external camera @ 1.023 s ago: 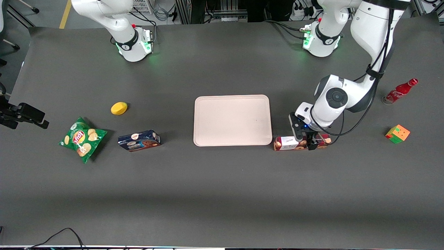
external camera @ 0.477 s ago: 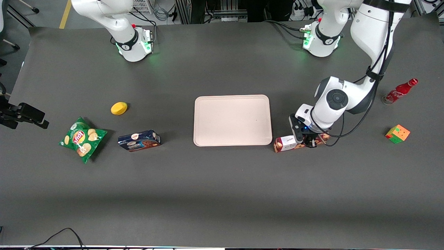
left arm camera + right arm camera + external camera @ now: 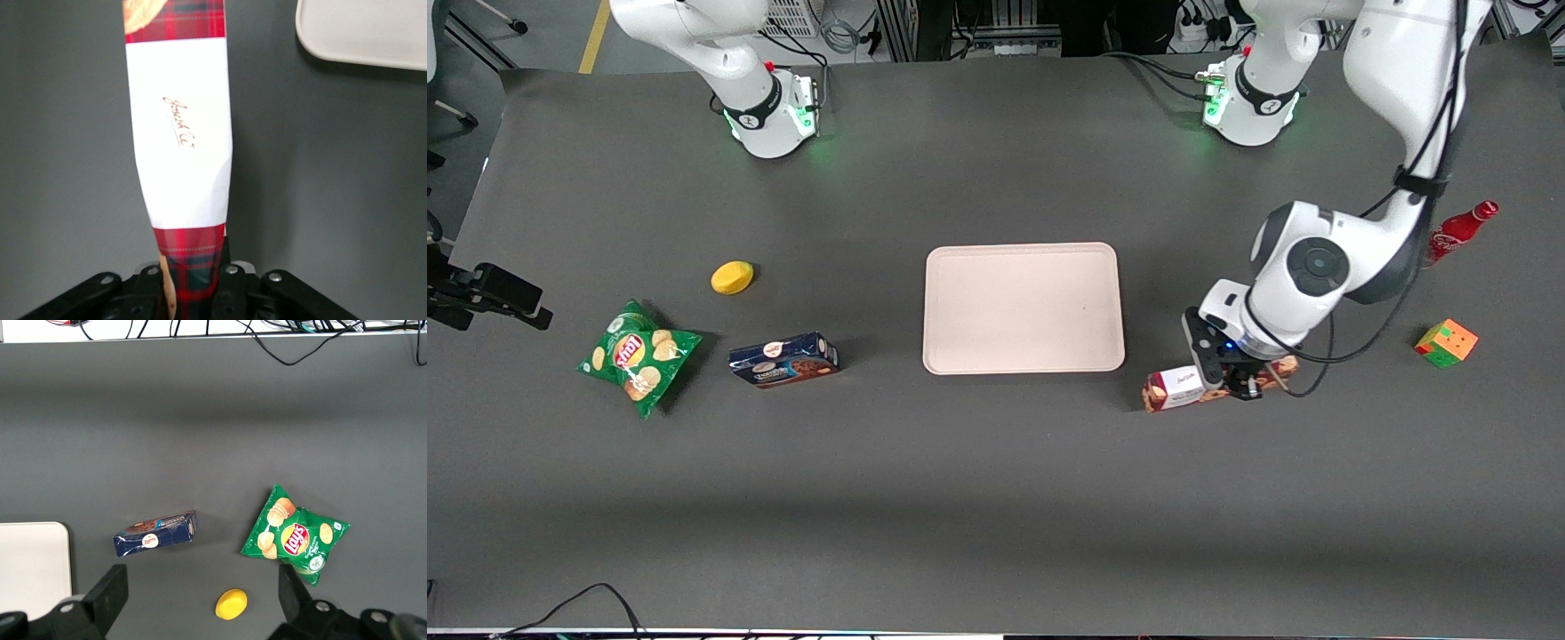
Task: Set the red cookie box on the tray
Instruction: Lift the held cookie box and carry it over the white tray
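A dark grey worktop (image 3: 996, 498) carries everything here, with the pale beige-pink tray (image 3: 1023, 258) lying bare at its middle. The pincer (image 3: 1232, 378) is closed on the red cookie box (image 3: 1181, 388), gripping it around its middle; the wrist view shows the carton (image 3: 183, 133) running out from between the jaws, one end tilted slightly up. It hangs well above the worktop, beside the tray's corner toward the working arm's end. This looks like the carry step: the grasp is made, the placing not yet done. The next move calls for travelling sideways over the tray. The box is long and narrow, red plaid with a white label patch and cookie pictures.
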Action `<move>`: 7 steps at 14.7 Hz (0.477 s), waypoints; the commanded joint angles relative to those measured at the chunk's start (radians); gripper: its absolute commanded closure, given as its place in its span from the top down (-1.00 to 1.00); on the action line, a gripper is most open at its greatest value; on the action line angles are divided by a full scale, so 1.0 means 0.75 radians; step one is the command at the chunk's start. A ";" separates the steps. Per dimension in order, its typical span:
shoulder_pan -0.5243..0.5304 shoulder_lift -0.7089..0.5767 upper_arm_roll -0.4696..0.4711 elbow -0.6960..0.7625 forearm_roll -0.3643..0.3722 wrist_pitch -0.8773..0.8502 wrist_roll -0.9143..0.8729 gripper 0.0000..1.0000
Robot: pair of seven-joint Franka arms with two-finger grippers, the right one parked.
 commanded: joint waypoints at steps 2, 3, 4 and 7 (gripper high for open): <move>-0.002 -0.071 -0.006 0.380 -0.003 -0.563 0.013 -0.78; 0.000 -0.071 -0.008 0.440 -0.007 -0.635 0.013 -0.78; 0.000 -0.075 -0.008 0.489 -0.011 -0.682 0.013 -0.78; 0.000 -0.103 -0.008 0.547 -0.074 -0.781 -0.001 -0.78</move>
